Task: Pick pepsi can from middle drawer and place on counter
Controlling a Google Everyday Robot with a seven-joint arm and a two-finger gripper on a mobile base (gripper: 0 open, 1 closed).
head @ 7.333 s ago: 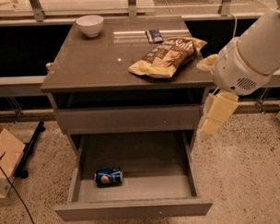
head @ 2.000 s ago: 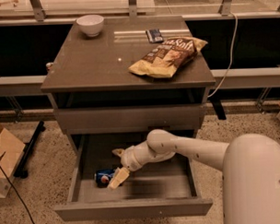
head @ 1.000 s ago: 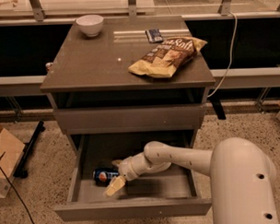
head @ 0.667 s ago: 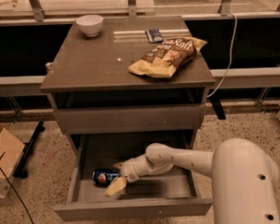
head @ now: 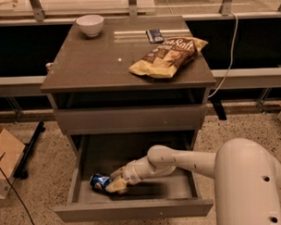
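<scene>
camera view | fingers (head: 116,185) spread at pepsi can (head: 100,182) | in middle drawer (head: 134,210) | speckled floor (head: 45,159)

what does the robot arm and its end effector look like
Smooth white rounded arm widening into a bulky white shell with two small dark dots; no cables visible. Its end effector, in the middle drawer by the pepsi can, is tan.

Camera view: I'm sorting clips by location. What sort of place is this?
Likely an office kitchenette or lab mock-up: a counter holding a bowl and chip bag. The gripper is in the open drawer at the soda can.
</scene>
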